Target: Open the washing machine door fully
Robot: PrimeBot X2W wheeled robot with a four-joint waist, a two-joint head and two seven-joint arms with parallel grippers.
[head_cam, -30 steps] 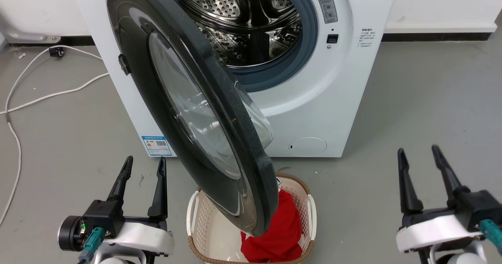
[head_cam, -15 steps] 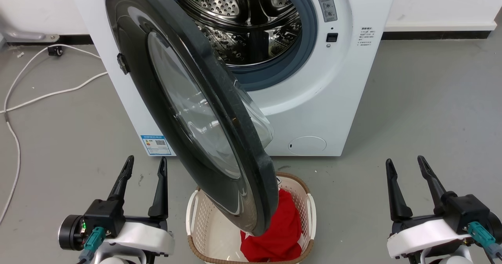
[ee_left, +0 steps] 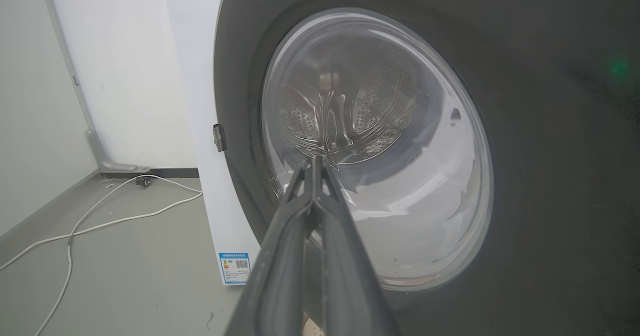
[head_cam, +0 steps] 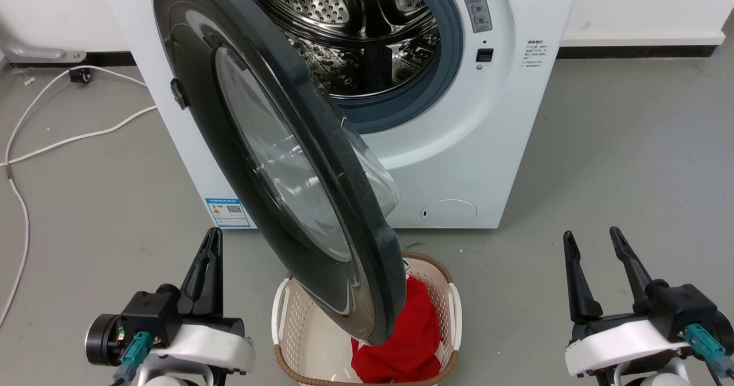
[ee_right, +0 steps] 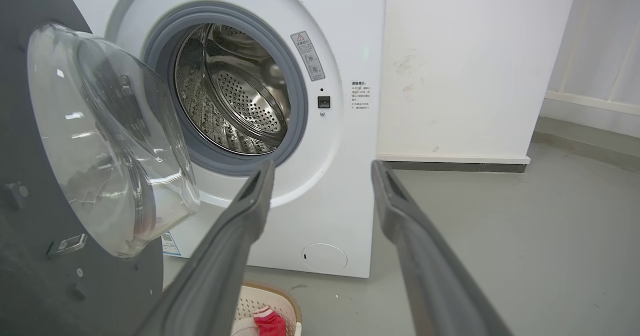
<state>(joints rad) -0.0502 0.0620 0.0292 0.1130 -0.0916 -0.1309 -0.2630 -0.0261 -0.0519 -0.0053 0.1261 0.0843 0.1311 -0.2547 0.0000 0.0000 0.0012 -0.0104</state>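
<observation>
While the left gripper (head_cam: 213,236) is hovering at lower left with its jaws pressed together, the washing machine door (head_cam: 269,162) is hanging half open just to its right, over the laundry basket (head_cam: 285,317); the right gripper (head_cam: 591,234) is sitting well apart, jaws spread.

White wrist shells (head_cam: 212,349), teal connectors (head_cam: 136,349), 2 dark fingers (head_cam: 577,283) each.

Ahead of the dark-fingered left gripper (head_cam: 213,237), the washing machine door (head_cam: 275,162) is glossy black around clear glass. The washing machine (head_cam: 459,162) behind it is white, its drum (head_cam: 355,36) silver steel dotted with holes inside a blue-grey seal (head_cam: 436,82). Between that claw and the equally dark right gripper (head_cam: 591,234), a cream lattice-walled laundry basket (head_cam: 298,328) with a brown woven rim holds red cloth (head_cam: 413,340). The floor (head_cam: 631,145) is plain grey.
</observation>
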